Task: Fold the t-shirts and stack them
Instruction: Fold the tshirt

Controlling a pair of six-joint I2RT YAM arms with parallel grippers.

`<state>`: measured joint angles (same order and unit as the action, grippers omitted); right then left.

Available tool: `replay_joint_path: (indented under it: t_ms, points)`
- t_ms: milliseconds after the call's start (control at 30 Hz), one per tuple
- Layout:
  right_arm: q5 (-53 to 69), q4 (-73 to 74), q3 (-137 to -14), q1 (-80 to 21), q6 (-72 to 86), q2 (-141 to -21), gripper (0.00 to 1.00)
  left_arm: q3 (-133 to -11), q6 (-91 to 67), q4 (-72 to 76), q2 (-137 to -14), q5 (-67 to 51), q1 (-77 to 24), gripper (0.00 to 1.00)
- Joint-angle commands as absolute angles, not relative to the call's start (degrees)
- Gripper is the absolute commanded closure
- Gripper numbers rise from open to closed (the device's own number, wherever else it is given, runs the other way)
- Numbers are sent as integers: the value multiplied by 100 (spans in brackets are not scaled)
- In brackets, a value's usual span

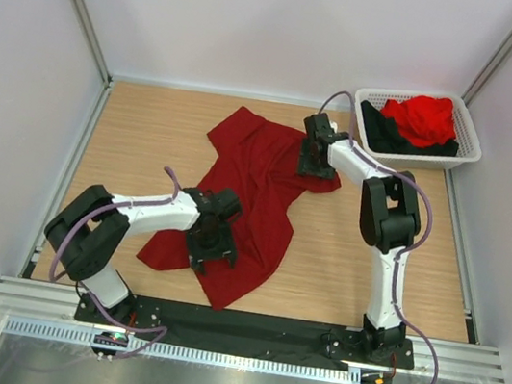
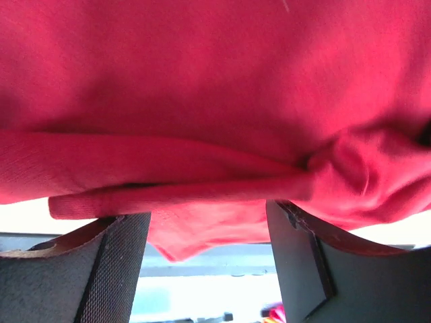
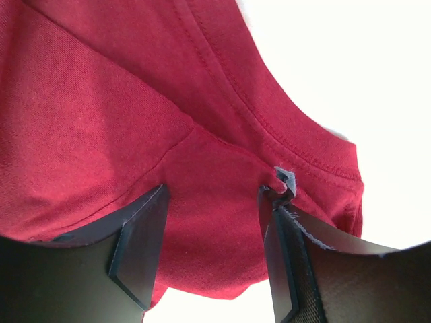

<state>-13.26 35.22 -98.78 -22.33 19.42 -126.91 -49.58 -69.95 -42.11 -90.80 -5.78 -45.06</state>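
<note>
A dark crimson t-shirt lies spread and crumpled in the middle of the wooden table. My left gripper is down on its near lower part. In the left wrist view the left gripper is open, and a fold of the crimson cloth sags between its fingertips. My right gripper sits on the shirt's far right corner. The right wrist view shows the right gripper open, straddling a stitched hem of the cloth. A brighter red t-shirt and a black t-shirt lie bunched in the basket.
The white latticed basket stands at the far right corner of the table. White walls with metal posts close in the left, back and right sides. A black base rail runs along the near edge.
</note>
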Motion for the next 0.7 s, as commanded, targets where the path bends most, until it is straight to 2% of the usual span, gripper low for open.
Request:
replay_joint_path:
  t_ms: [0,400,533,667]
  points:
    - [-1766,4192,-9178,-2083,1985,-12490,37,-4983,-6444,-4630,-9413,-413,-3877,29]
    - [-1617,4377,-7121,-2030,2785,-10953,33,-6257,-4984,-5484,-10168,174,-1427,28]
    - [-1495,4359,-6409,-2021,3181,-10417,32,-6679,-4519,-5695,-10432,351,-793,27]
    - [-1503,4333,-5758,-2030,3366,-9889,31,-6794,-4290,-5941,-10345,641,-580,27]
